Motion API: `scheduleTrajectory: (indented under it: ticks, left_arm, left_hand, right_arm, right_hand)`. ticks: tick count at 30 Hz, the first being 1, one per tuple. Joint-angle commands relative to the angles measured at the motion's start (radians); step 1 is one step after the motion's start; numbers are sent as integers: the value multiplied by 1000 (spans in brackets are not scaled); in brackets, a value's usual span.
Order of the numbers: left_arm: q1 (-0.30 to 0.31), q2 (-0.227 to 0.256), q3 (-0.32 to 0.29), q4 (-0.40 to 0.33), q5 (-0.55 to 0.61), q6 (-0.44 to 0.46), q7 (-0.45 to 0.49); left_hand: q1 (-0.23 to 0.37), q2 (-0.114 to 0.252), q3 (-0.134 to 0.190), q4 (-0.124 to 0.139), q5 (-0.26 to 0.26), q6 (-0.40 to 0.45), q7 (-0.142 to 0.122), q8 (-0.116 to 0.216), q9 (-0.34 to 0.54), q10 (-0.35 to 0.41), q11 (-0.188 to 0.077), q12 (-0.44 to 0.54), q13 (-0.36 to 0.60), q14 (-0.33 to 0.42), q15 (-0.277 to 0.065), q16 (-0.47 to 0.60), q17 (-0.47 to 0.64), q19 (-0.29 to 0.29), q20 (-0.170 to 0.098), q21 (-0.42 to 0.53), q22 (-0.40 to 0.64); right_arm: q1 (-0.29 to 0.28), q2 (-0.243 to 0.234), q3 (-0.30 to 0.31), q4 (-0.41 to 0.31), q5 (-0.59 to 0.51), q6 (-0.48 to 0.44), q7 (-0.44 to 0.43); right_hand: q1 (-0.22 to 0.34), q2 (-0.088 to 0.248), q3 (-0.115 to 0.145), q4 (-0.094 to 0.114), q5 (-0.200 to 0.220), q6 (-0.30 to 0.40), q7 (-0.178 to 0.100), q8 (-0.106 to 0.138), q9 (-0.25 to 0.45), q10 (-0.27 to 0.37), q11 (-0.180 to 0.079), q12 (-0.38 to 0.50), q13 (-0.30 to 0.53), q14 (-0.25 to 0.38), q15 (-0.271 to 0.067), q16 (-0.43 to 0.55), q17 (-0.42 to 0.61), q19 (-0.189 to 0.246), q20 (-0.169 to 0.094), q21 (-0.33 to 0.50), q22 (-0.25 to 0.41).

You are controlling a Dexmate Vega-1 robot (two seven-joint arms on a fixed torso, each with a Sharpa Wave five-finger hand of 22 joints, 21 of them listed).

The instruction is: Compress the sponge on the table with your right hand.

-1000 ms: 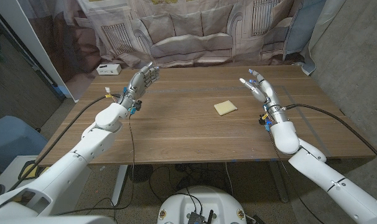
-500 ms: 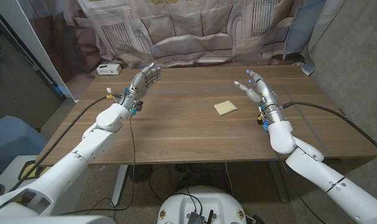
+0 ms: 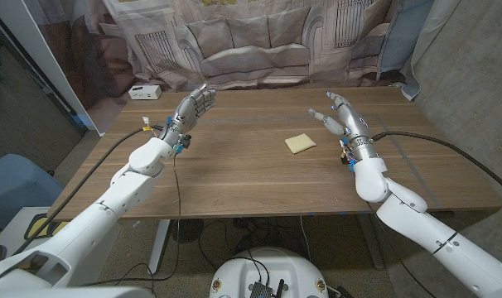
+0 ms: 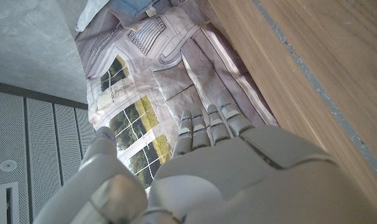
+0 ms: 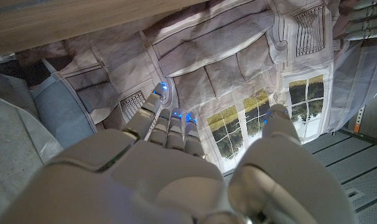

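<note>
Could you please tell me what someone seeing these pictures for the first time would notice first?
Two white robot arms reach over a wooden table, the left hand and right hand both raised, open and holding nothing. Between them, nearer the right hand and apart from it, a small yellow sponge lies flat on the wood. Behind the table hangs a backdrop printed with a sofa and windows.
</note>
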Motion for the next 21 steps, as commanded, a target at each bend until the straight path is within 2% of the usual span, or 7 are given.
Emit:
scheduleTrajectory:
  ticks: [1,21]
  left_arm:
    - [-6,-3,5,8,-5,1,-7]
    - [-6,-2,0,18,-6,-5,-6]
  left_hand:
    - [8,2,0,-5,7,8,-2,0,3,9,-5,-2,1,9,1,-1,3,-2,0,-4,3]
    - [9,2,0,-4,7,10,-1,-2,3,11,-4,-4,2,8,2,-2,3,-4,1,-5,3]
  right_arm:
    - [28,-14,-36,-21,-46,-118,24]
    - [102,-18,-110,-11,-87,-212,78]
  right_hand:
    - [13,0,-1,1,3,16,2,12,5,19,-5,2,4,15,-1,4,2,14,1,1,3]
    - [23,-4,-1,5,3,31,2,15,6,35,-5,-1,4,29,-2,5,3,25,4,1,3]
